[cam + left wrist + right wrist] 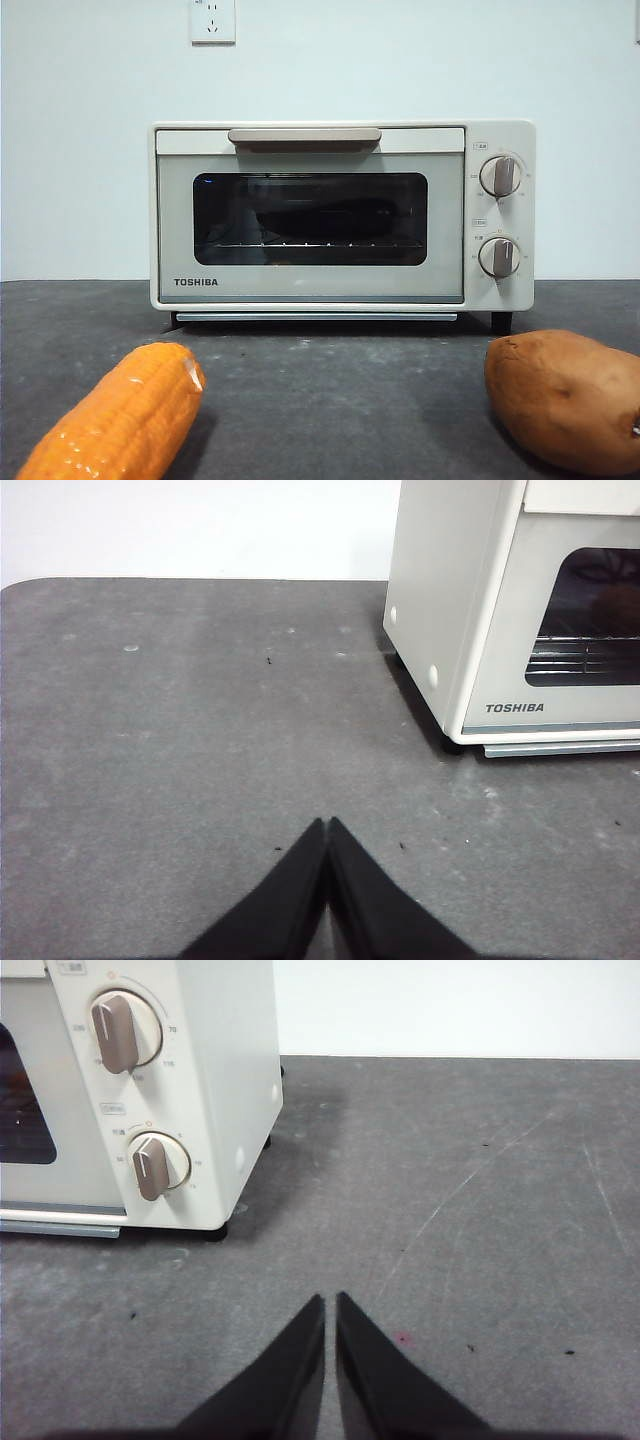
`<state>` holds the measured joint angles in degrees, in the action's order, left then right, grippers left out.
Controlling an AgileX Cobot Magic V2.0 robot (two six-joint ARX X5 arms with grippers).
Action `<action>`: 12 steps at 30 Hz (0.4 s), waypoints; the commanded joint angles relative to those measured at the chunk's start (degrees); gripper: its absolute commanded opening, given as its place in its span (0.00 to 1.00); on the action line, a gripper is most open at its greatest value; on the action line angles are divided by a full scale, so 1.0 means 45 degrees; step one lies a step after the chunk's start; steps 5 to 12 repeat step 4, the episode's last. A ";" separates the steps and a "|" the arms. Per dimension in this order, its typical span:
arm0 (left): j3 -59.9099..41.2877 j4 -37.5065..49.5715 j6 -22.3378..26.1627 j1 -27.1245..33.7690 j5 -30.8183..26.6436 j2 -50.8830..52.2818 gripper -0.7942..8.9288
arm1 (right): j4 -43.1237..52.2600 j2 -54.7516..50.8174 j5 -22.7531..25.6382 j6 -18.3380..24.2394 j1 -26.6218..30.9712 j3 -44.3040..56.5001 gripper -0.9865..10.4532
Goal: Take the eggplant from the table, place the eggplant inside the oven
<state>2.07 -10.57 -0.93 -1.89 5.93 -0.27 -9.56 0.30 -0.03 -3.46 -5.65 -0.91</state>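
Observation:
The cream TOSHIBA oven [300,292] stands at the back of the dark grey table [340,390] with its door closed. Behind the dark glass a dark elongated shape, apparently the eggplant [322,218], lies on the wire rack. My left gripper [327,823] is shut and empty, low over bare table off the oven's [440,600] plain side. My right gripper [330,1298] is also shut on nothing, over bare table off the oven's [225,1110] knob side. Neither gripper shows in the front view.
An orange corn cob [120,420] lies at the front left and a brown sweet potato [565,395] at the front right. A white wall with a socket [212,20] rises behind the oven.

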 commanded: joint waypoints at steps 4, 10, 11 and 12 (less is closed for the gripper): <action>-0.0165 -0.0029 0.0063 0.0015 0.0010 0.0010 0.09 | 0.0112 -0.0019 0.0029 -0.0180 -0.0015 0.0063 0.09; -0.0165 -0.0029 0.0063 0.0015 0.0010 0.0010 0.09 | 0.0112 -0.0019 0.0029 -0.0180 -0.0015 0.0063 0.09; -0.0165 -0.0029 0.0063 0.0015 0.0010 0.0010 0.09 | 0.0112 -0.0019 0.0029 -0.0180 -0.0015 0.0063 0.09; -0.0165 -0.0029 0.0063 0.0015 0.0010 0.0010 0.09 | 0.0112 -0.0019 0.0029 -0.0180 -0.0015 0.0063 0.09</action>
